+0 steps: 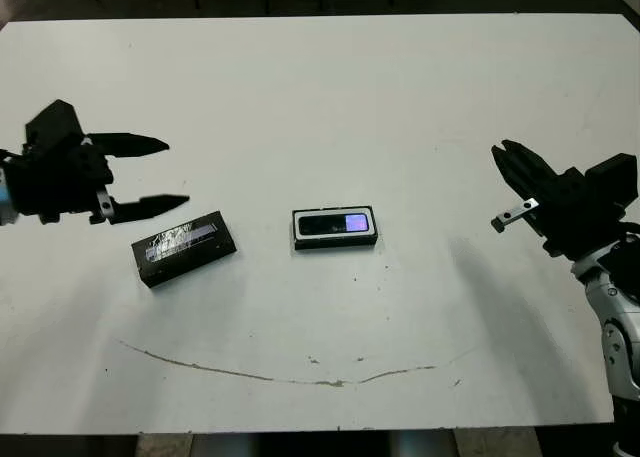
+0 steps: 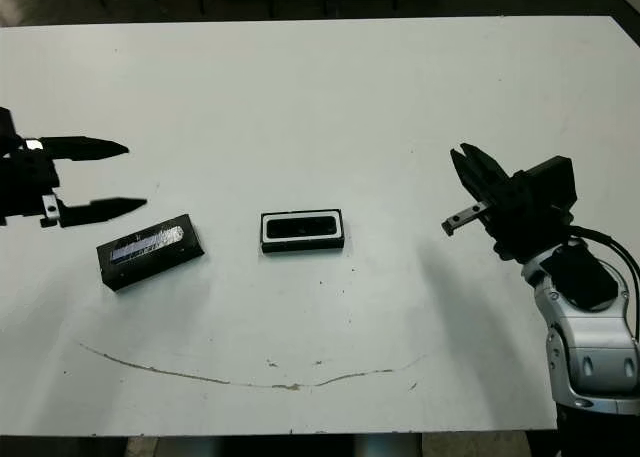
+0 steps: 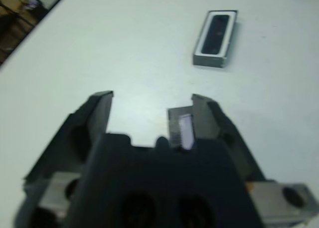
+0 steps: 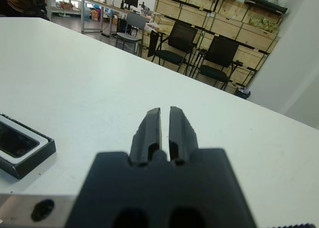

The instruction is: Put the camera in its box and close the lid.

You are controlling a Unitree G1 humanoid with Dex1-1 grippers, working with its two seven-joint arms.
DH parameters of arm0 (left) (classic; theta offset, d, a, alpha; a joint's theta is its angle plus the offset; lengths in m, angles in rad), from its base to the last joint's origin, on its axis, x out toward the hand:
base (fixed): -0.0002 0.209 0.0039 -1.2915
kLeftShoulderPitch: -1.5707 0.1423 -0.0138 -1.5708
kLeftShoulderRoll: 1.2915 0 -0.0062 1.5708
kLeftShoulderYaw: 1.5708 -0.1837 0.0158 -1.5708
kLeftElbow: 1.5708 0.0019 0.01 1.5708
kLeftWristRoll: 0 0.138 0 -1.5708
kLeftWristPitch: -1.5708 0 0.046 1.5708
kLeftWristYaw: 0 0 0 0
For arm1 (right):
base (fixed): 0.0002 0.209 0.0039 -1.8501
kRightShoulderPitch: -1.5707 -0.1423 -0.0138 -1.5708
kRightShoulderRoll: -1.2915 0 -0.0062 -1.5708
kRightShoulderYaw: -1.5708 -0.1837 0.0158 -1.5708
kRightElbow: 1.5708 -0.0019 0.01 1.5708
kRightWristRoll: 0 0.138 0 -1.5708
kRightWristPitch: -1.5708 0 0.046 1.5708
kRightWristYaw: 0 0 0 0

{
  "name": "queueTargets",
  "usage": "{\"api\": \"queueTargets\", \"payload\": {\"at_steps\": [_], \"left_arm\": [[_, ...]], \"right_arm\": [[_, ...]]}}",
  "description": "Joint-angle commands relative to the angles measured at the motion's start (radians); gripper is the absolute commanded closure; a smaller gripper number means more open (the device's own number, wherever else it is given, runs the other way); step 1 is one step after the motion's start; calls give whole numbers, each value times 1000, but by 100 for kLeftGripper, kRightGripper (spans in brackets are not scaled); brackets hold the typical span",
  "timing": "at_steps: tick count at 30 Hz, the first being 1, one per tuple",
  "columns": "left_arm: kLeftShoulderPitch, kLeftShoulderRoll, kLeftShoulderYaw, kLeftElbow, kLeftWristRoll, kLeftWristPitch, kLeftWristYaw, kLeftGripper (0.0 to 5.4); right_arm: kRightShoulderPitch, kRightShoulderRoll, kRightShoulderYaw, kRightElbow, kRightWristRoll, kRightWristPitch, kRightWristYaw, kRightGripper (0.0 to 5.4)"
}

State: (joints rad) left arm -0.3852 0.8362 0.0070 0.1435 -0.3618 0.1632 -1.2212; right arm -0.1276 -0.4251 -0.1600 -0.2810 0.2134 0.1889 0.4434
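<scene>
Camera [image 1: 335, 223] already sits in box [image 1: 335, 241] at table centre, so w/ lid [image 1: 185, 247] lying at box's 9 o'clock, left gripper [image 1: 148, 176] hovers spread wide, empty, near it, while right gripper [image 1: 520, 167], closed, empty, idles at 3 o'clock.

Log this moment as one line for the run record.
camera: in box | lid: off, on table left of box | left pincer: open, empty, near lid | right pincer: shut, empty
</scene>
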Motion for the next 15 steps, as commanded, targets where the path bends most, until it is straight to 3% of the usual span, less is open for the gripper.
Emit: {"api": "queueTargets", "payload": {"at_steps": [1,5,8,15], "left_arm": [[-12,-22,-29,68,-16,46,-68,69],[-3,-27,-46,96,14,8,-98,1],[18,-23,-50,98,40,-23,-98,1],[69,-30,-26,104,12,-13,-105,1]], "right_arm": [[12,4,7,-4,-5,11,-11,540],[11,7,7,0,0,5,-13,540],[10,6,8,7,-5,-4,-14,540],[6,-3,6,13,-14,2,-22,540]]}}
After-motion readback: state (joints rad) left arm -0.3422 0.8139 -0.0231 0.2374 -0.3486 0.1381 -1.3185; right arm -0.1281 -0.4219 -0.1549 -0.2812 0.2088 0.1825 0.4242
